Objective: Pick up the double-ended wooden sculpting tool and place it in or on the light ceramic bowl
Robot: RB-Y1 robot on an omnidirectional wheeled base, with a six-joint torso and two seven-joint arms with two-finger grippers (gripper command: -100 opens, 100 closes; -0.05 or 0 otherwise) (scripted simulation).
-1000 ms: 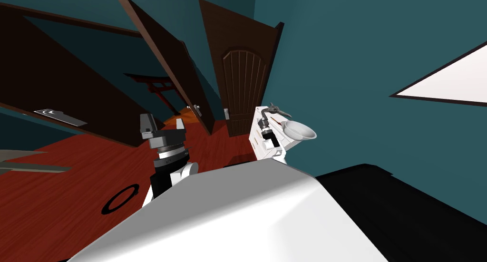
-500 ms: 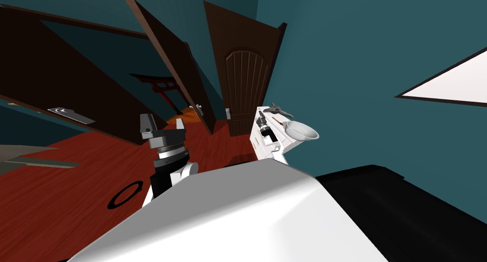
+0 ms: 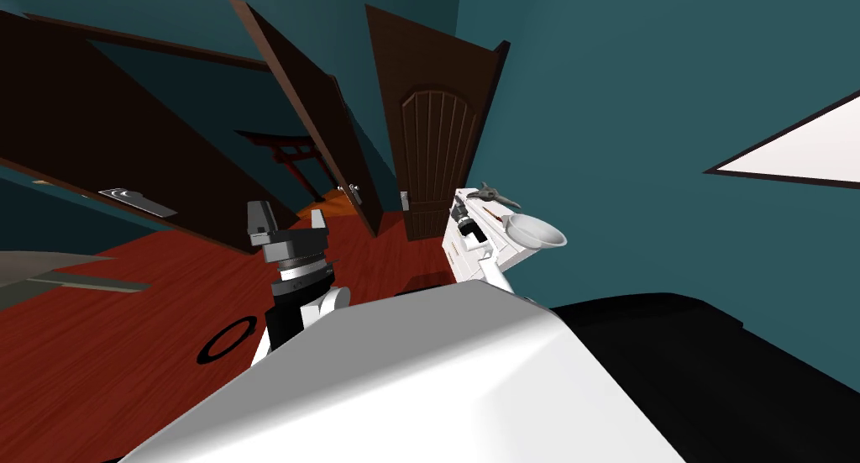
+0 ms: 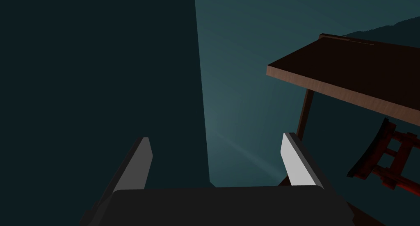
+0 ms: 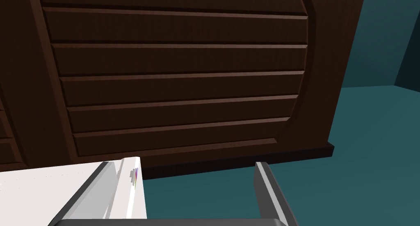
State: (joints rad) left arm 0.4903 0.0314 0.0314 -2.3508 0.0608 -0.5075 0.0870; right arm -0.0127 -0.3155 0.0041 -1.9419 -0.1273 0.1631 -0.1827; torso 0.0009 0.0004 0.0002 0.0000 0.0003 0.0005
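Head view: the sculpting tool (image 3: pixel 501 218), a thin reddish sliver, lies on the white cabinet (image 3: pixel 458 260) top, just beside the bowl (image 3: pixel 534 232). Its long axis is too small to read. The right gripper (image 3: pixel 463 214) hangs over that top, with the tool between it and the bowl. The left gripper (image 3: pixel 285 218) is well apart.

Left wrist view: the left gripper (image 4: pixel 217 147) is spread and empty.

Right wrist view: the right gripper (image 5: pixel 184 166) is spread and empty at the cabinet's corner.
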